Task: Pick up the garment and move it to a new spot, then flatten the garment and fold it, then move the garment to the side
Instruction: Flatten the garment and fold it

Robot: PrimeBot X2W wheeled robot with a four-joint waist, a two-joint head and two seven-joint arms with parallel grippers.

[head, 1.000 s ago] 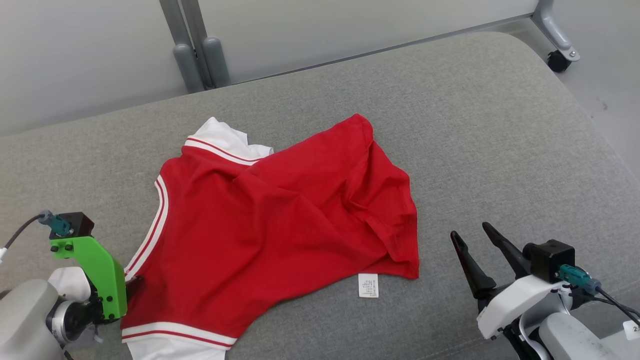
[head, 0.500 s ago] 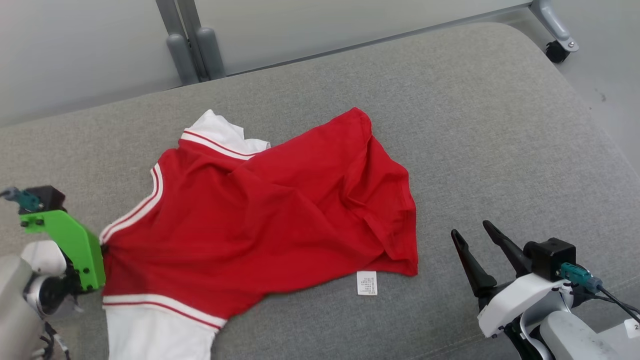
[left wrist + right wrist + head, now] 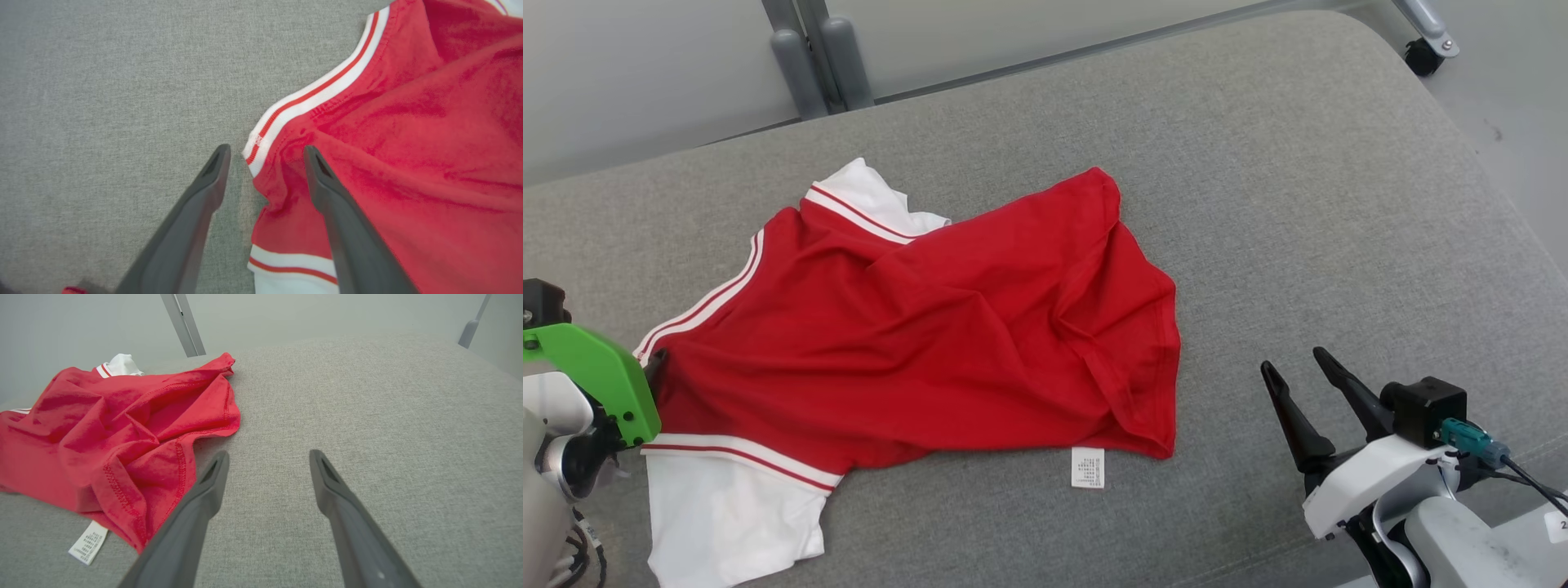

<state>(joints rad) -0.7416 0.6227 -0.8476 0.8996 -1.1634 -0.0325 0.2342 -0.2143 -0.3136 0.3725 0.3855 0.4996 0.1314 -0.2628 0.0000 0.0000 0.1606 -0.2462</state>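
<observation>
Both left gripper jaws wide open, gripping nothing; shirt edge sits right between them, rest runs off to its right.

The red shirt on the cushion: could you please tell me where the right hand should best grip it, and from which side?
Probably the hem corner of the shirt beside the white label, approached from the robot's right by the open right hand. That corner lies bunched in thick folds on the cushion, nearest that hand, offering an edge to pinch.
</observation>
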